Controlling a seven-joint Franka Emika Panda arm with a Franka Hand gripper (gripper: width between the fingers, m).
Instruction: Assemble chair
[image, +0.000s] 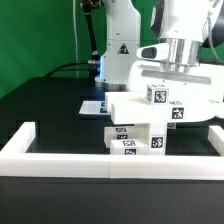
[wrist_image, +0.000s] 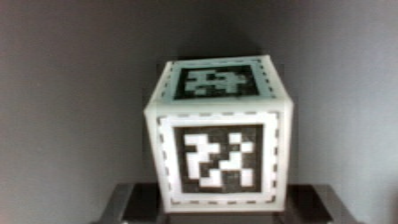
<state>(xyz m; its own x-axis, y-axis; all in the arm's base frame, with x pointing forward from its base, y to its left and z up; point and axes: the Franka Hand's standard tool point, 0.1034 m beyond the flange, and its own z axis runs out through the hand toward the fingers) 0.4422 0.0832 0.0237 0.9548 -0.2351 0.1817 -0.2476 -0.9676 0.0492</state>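
Small tagged cube, about as tall as wide

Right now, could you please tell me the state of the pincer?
Pincer: closed on a white tagged cube.

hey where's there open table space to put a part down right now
Bare black table lies on the exterior view's left, between the low white border wall and the marker board. It is crowded at the middle and right, where the chair parts are stacked against the front wall and the tool sits over a tagged block.
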